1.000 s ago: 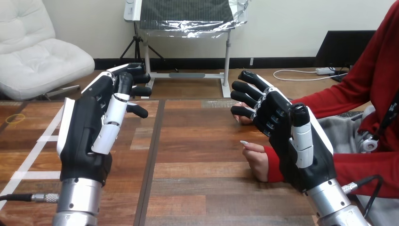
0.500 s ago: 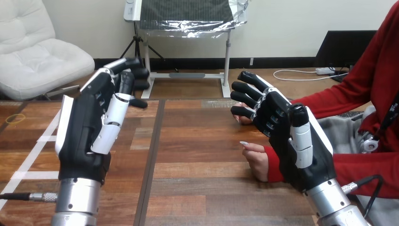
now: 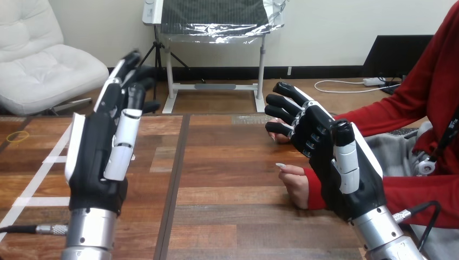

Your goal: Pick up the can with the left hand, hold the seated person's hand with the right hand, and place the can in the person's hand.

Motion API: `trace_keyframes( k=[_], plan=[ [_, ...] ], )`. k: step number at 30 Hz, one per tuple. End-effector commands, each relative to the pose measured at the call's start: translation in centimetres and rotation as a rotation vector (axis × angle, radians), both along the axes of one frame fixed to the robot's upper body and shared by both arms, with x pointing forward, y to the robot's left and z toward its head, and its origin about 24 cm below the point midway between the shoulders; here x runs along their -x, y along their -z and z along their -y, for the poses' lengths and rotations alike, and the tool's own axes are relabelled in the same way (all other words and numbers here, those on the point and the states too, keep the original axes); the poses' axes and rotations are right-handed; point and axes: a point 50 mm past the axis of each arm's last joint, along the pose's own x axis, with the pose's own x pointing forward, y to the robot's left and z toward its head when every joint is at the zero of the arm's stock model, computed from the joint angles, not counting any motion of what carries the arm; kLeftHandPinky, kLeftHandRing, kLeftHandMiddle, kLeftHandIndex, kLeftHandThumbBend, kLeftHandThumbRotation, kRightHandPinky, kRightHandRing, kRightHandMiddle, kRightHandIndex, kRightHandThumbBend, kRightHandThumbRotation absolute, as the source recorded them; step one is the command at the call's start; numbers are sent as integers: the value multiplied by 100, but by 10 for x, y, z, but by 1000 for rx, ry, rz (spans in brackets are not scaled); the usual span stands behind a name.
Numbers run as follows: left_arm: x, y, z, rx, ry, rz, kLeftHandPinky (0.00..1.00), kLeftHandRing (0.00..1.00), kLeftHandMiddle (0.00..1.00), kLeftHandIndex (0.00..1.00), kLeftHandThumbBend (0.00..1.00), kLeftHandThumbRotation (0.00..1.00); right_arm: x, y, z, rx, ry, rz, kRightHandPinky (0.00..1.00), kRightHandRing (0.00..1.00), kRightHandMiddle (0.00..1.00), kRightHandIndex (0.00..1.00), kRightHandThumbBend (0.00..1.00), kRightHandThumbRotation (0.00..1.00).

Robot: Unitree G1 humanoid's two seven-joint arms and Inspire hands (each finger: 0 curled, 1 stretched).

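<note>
My left hand (image 3: 97,157) is raised above the left part of the wooden table (image 3: 227,162), palm turned inward, its fingers nearly straight and holding nothing. My right hand (image 3: 325,151) is open at the right, fingers spread and thumb upright. The person's hand (image 3: 295,183) rests on the table just left of and behind my right palm. Its fingertips show past my right hand's fingers. My right hand hides much of it. I cannot tell whether the two touch, and no finger of mine curls round it.
White tape strips (image 3: 38,173) and a small yellow ring (image 3: 18,136) lie on the table's left part. The person's red-sleeved forearm (image 3: 417,192) lies along the right edge. A dark seam (image 3: 176,179) runs down the tabletop between my hands.
My left hand's fingers have straightened and lifted from a half curl. My right hand and the person's hand have not moved.
</note>
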Motion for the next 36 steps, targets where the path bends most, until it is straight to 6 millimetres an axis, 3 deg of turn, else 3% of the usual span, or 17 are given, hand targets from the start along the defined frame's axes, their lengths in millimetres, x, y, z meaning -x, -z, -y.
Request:
trace_keyframes(
  k=[1, 7, 13, 22, 36],
  plan=[
    [-11, -10, -1, -20, 14, 67, 100, 100, 100, 100, 36, 92, -9, -18, 0, 4, -7, 78, 82, 88, 87, 89, 87, 100],
    [-18, -6, -7, -80, -3, 58, 100, 100, 100, 100, 43, 92, -10, -18, 0, 2, -5, 77, 82, 88, 87, 89, 87, 100],
    [-28, -3, -15, -138, -18, 35, 100, 100, 100, 98, 57, 91, -11, -18, 0, 3, -3, 79, 82, 87, 87, 89, 87, 100],
    [-48, 1, -28, -267, -58, -6, 96, 98, 100, 97, 47, 86, -12, -18, -1, 11, -9, 77, 82, 88, 87, 89, 87, 100],
    [-78, 1, -49, -373, -114, -85, 90, 98, 100, 98, 57, 80, -14, -20, -3, 13, -11, 80, 82, 88, 87, 88, 88, 100]
  ],
)
